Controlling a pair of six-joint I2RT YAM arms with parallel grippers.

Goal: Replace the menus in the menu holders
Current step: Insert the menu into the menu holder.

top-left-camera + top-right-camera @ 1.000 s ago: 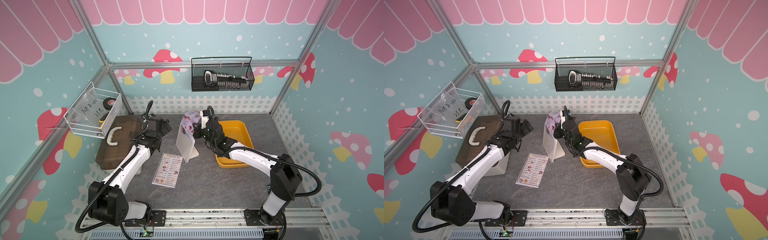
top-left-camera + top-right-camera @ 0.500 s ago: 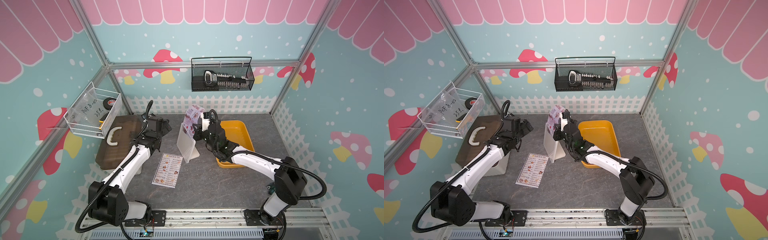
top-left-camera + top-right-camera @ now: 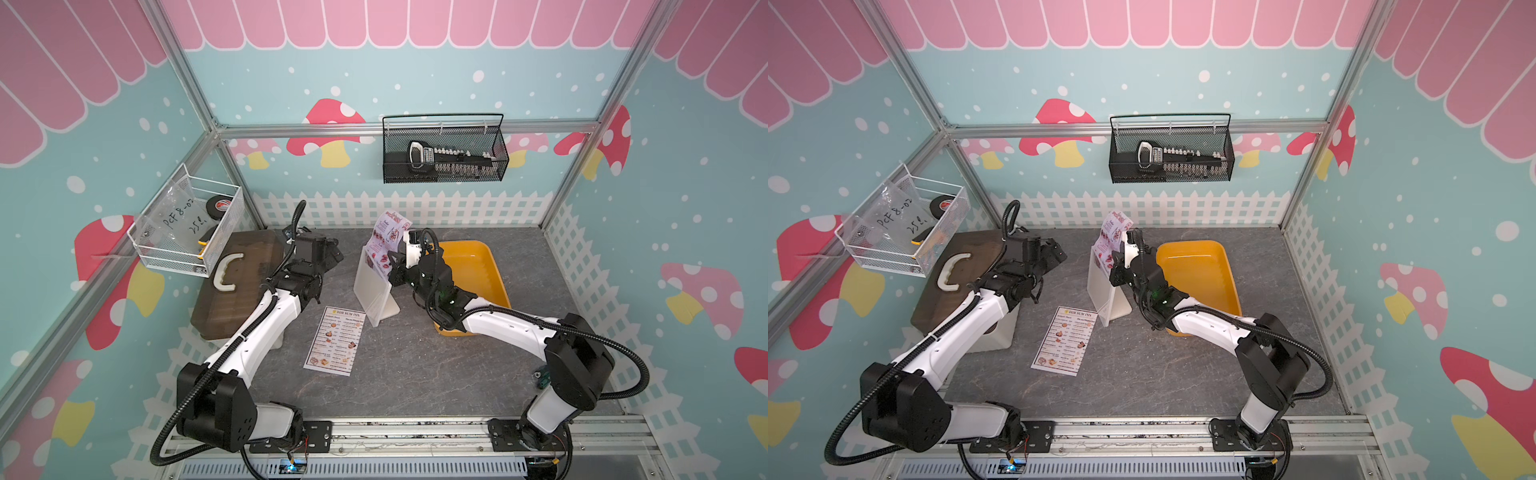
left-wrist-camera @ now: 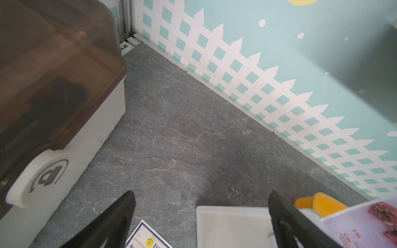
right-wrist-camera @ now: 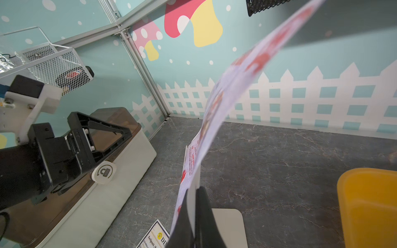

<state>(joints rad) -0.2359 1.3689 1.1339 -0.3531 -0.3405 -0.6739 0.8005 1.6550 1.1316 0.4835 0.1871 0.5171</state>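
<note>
Back wall (image 3: 374, 83): black basket (image 3: 444, 180) holds tool (image 3: 420, 155).

You are looking into a robot lab test cell dressed as a play café. Around the grey tabletop (image 3: 415, 374) stand aluminium posts (image 3: 198, 99) and printed walls (image 3: 685, 208): mushrooms (image 3: 330, 124), picket fence (image 3: 457, 208), pink awning (image 3: 374, 20) above. Left arm (image 3: 266, 328) and right arm (image 3: 507, 328) bolt to a rail (image 3: 415, 432) at its front edge; a DIM SUM INN menu (image 3: 336, 340) lies on it.

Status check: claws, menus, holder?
Right claw shut on special menu, sheet sticking out of holder top. Left claw open, empty, beside brown-lidded box. Dim Sum Inn menu flat on table before holder. Nothing blocking.
</note>
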